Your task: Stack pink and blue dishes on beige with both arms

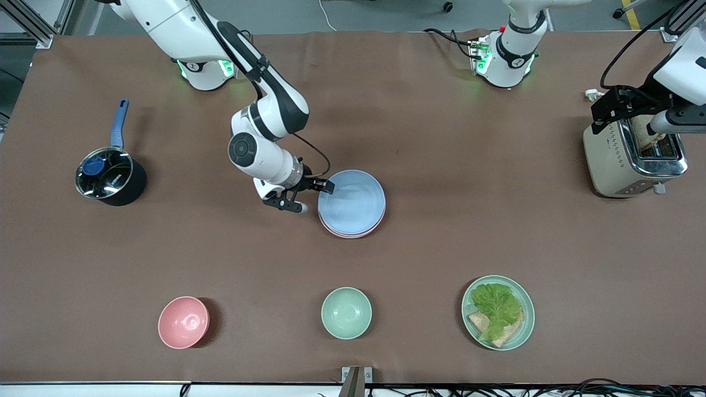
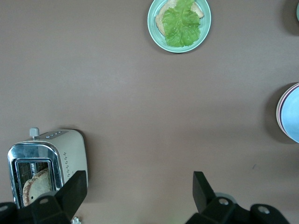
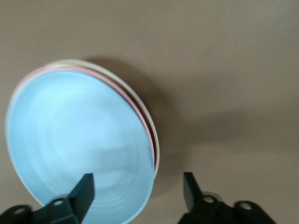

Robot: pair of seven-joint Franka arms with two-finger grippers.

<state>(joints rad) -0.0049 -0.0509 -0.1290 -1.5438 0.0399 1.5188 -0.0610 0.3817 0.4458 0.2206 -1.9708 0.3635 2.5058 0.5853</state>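
Note:
The light blue plate lies on top of a stack in the middle of the table. Under it the pink plate shows as a thin rim. Lowest is the beige plate, only an edge in the right wrist view. My right gripper is open at the stack's edge toward the right arm's end. One finger is over the blue plate and the other is outside the rim, where a dark gap shows under the blue plate. My left gripper hangs open above the toaster, holding nothing.
A toaster with bread stands at the left arm's end. A lidded pot sits at the right arm's end. Near the front camera are a pink bowl, a pale green bowl and a green plate with lettuce and bread.

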